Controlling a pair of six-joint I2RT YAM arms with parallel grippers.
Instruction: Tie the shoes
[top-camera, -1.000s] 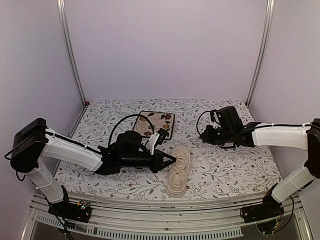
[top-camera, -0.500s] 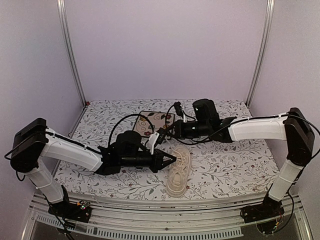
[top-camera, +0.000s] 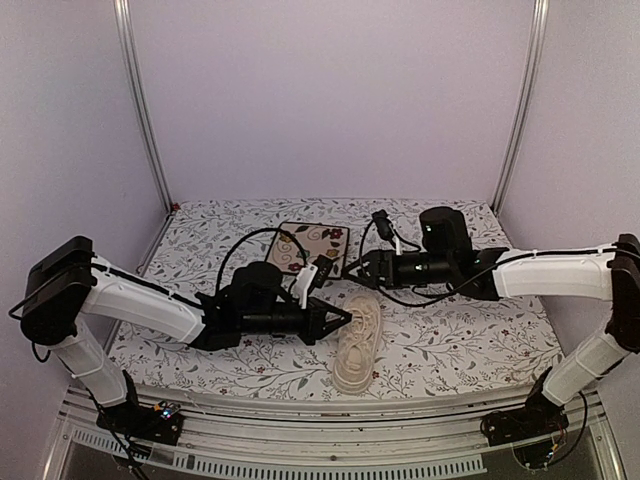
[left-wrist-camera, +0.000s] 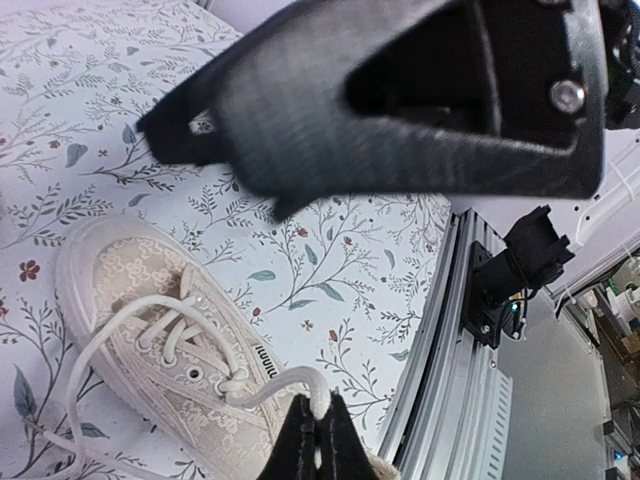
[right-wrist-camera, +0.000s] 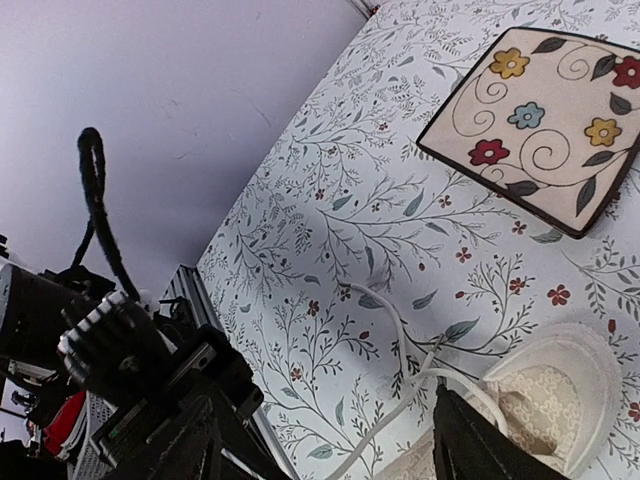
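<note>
Swung in from the far right, the right gripper (top-camera: 360, 268) hovers open-fingered just right of the square floral dark-rimmed plate (top-camera: 312, 243). Just nearside of that plate lies the cream low-top sneaker (top-camera: 358, 340); the left gripper (top-camera: 346, 320) pinches its cream lace (left-wrist-camera: 275, 383). I'd keep that strand taut while grabbing the other.

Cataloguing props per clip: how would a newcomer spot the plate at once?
On the leaf-printed table, look toward the back, just beyond the cream sneaker. The plate is square, dark-rimmed, with red, blue and yellow flowers bolder than the table's print.
</note>
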